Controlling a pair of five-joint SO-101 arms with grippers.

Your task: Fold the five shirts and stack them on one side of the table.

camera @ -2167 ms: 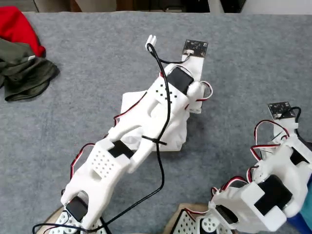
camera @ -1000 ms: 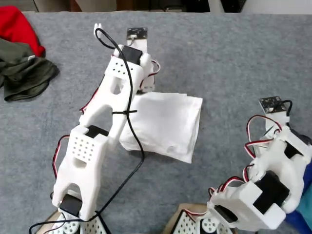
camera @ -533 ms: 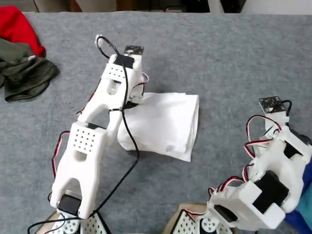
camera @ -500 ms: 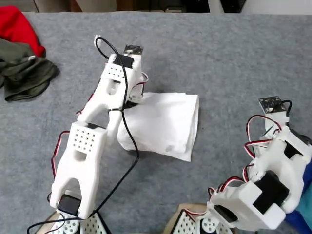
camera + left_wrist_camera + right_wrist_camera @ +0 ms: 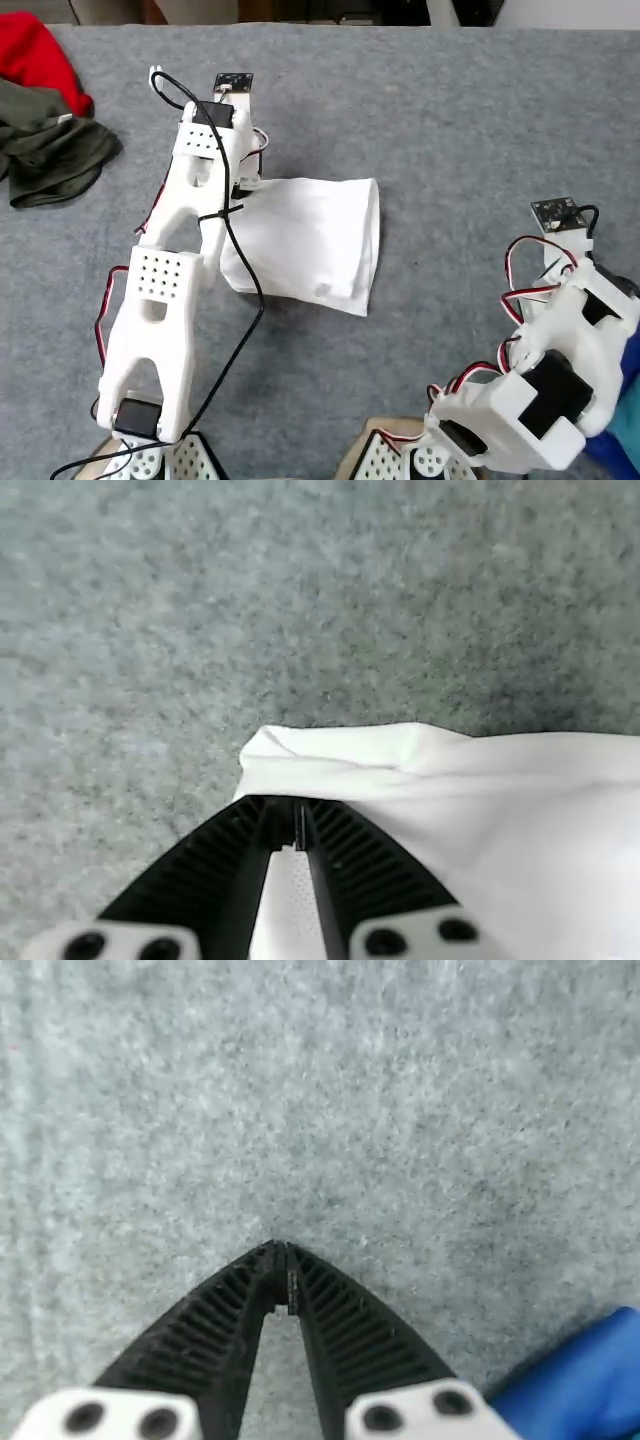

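- Grey felt covers the desk [image 5: 480,120]; a folded white shirt [image 5: 305,245] lies flat near its middle.
- Left claw [image 5: 298,835] is pinched tight on one corner of the folded white shirt.
- Right claw [image 5: 282,1295] is closed on nothing, well apart from the shirt's opposite side, near a blue thing [image 5: 570,1385].
- Crumpled olive-green garment [image 5: 50,145] and bright red garment [image 5: 35,55] lie heaped together, well apart from the shirt, beyond the left claw.

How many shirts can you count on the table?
3: white shirt mid-table, red shirt at the far-left corner, green shirt beside it. Blue cloth at the right edge may be another.
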